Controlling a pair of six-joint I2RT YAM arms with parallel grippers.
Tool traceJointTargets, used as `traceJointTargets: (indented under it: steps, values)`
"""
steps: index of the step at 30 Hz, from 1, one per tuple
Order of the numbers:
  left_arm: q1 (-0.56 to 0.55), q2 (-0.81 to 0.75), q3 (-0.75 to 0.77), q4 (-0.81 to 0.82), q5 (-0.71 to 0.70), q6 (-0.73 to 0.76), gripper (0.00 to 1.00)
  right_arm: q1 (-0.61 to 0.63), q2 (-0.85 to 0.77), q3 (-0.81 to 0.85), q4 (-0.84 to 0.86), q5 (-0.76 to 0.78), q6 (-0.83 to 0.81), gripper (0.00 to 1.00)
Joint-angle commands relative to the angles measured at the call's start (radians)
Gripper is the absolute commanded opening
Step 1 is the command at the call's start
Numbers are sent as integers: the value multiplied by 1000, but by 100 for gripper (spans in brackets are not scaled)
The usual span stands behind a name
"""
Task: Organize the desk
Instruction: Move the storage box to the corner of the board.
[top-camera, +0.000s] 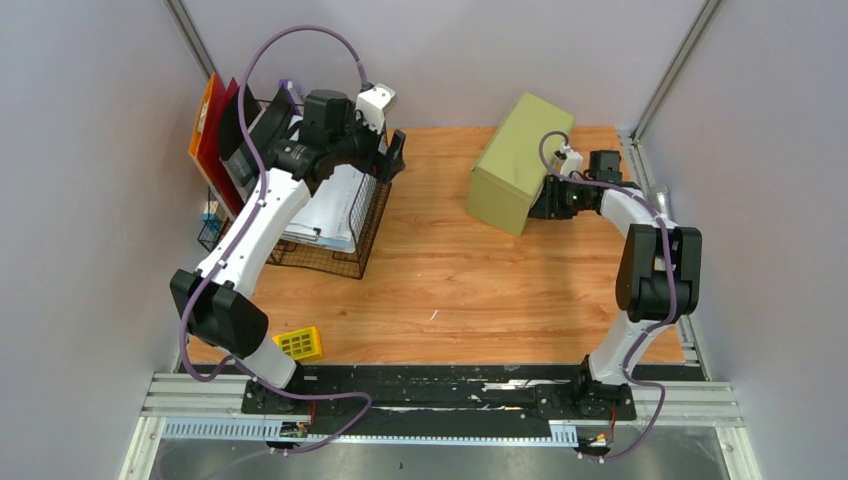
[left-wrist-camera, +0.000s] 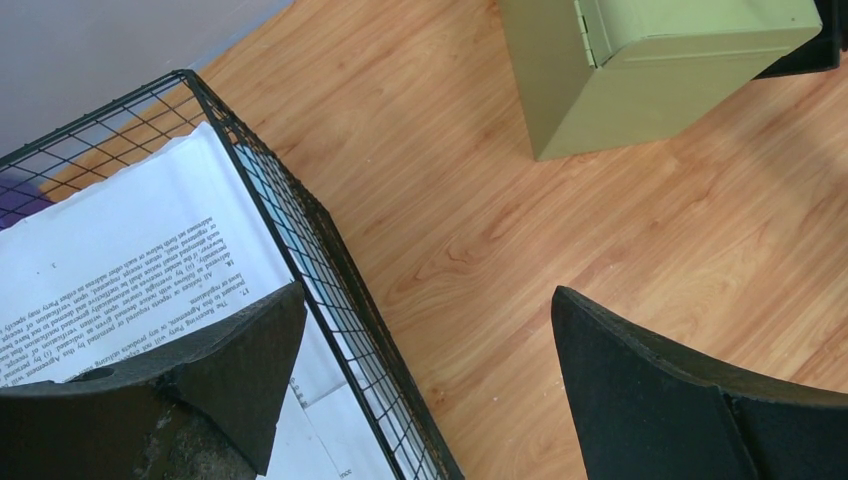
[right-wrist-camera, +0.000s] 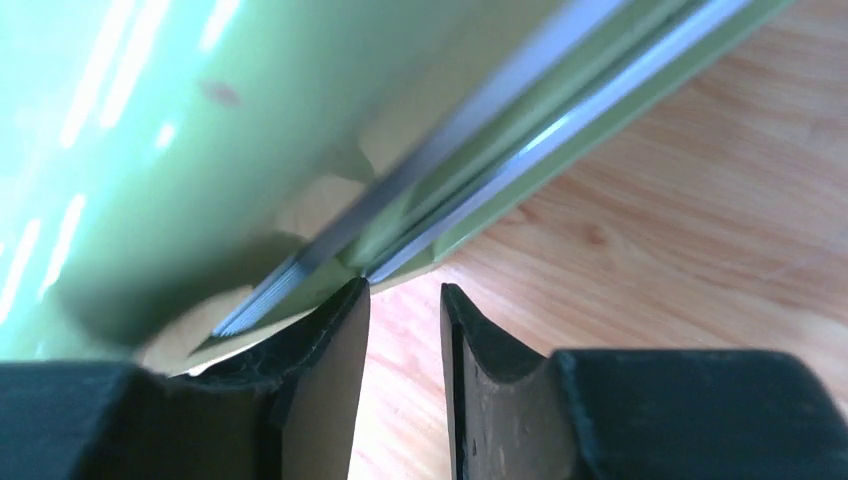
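The desk (top-camera: 450, 285) is a light wood-grain tabletop with a black and metal rail (top-camera: 450, 385) along its near edge. My left gripper (top-camera: 392, 152) is wide open and empty. It hovers over the right rim of a black wire basket (top-camera: 345, 255) that holds white papers (top-camera: 335, 205). In the left wrist view the gripper (left-wrist-camera: 425, 305) straddles the basket's rim (left-wrist-camera: 300, 215). My right gripper (top-camera: 538, 205) is against the right side of a green cabinet (top-camera: 520, 160). In the right wrist view its jaws (right-wrist-camera: 405, 295) are nearly closed and hold nothing. The left fingertip (right-wrist-camera: 345, 310) touches the cabinet's lower edge (right-wrist-camera: 200, 130).
Orange and red file holders (top-camera: 212, 130) stand at the back left, in the left side of the basket. A small yellow perforated object (top-camera: 298, 343) lies near the front left edge. The green cabinet (left-wrist-camera: 650, 70) stands at the back, right of centre. Grey walls close in three sides.
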Motion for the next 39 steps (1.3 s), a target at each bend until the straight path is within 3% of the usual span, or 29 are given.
traceJointTargets:
  steps: [1,14,25,31,39]
  values:
    - [-3,6,-11,41,-1,3,100,82,-25,0,173,46,-51,33]
    - [-2,-17,-15,17,-43,25,100,373,89,130,215,132,-28,30]
    - [-3,-67,-25,-7,-73,46,100,475,282,506,109,191,30,34]
    - [-3,-94,-41,3,-81,57,100,474,188,439,79,251,-12,36]
    - [-3,-96,-45,25,-89,65,100,449,-12,298,70,399,-89,56]
